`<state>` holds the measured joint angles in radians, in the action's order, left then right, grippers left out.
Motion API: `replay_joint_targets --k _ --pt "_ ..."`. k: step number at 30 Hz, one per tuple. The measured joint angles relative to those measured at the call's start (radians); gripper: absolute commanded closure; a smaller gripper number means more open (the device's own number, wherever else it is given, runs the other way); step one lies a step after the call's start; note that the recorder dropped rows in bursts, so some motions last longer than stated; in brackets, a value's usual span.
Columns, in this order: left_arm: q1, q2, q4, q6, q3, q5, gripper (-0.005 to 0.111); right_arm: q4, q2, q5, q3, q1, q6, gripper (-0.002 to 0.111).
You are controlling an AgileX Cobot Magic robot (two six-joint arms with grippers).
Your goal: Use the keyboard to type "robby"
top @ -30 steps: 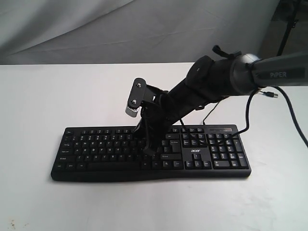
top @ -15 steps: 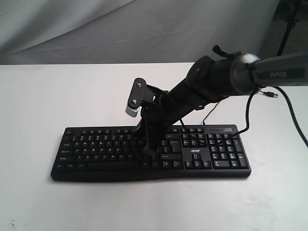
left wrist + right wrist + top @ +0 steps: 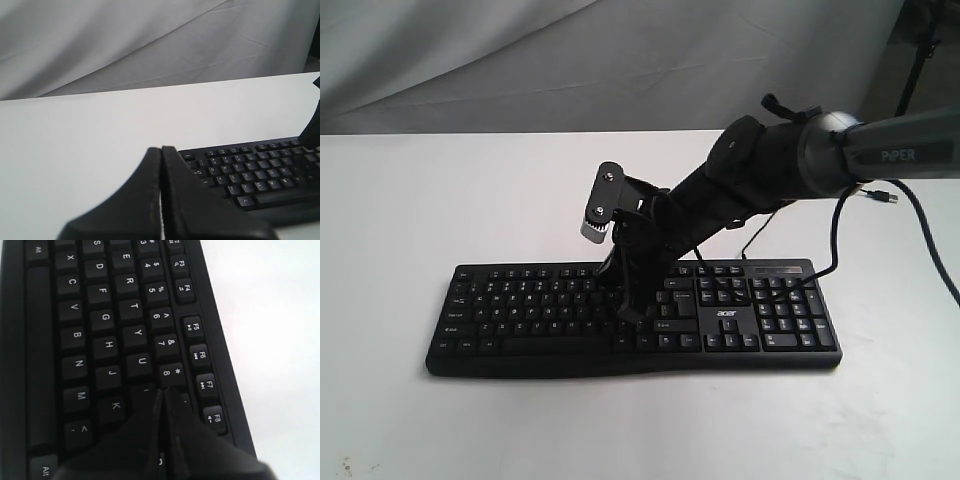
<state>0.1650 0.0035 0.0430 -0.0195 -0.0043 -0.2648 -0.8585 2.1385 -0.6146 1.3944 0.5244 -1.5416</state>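
Keyboard (image 3: pixel 520 310): black, full-size, white legends, number pad at the right end. It lies flat on the near half of the white table (image 3: pixel 410 200), long side across the scene.

Right gripper (image 3: pixel 628 314): jaws pressed together into one blunt point, holding nothing. It reaches in from the right, tip down on the letter block right of centre. In the right wrist view the tip (image 3: pixel 162 392) sits just beside the 8 key (image 3: pixel 171 374), at the border of the digit row and the upper letter row. The cap beneath it is hidden.

Left gripper (image 3: pixel 161 150): jaws closed, empty, held apart from the keyboard off its left end.

Hazards, as judged:
- A tip straddling two caps could strike a digit or a neighbouring letter instead of the wanted one.
- A long dwell could repeat a character.
- The doubled b needs a clean lift between strokes.
- A slanted push could slide the unfixed board on the smooth table.
- The black cable (image 3: pixel 831 245) hanging over the far right corner could drag across number-pad keys.
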Motion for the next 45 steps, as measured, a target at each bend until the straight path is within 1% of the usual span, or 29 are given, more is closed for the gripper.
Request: replay_joint_targets --k 26,38,41,45 --pt "0.000 0.000 0.000 0.000 0.000 0.000 0.107 -0.017 0.039 0.024 0.000 0.004 0.000 0.108" --pt "0.000 0.000 0.000 0.000 0.000 0.000 0.107 -0.033 -0.043 -0.024 -0.001 0.004 0.000 0.108" --pt "0.000 0.000 0.000 0.000 0.000 0.000 0.107 -0.033 -0.043 -0.026 -0.002 0.021 0.003 0.108" --pt "0.000 0.000 0.000 0.000 0.000 0.000 0.107 -0.033 -0.043 -0.023 -0.002 0.082 0.003 0.108"
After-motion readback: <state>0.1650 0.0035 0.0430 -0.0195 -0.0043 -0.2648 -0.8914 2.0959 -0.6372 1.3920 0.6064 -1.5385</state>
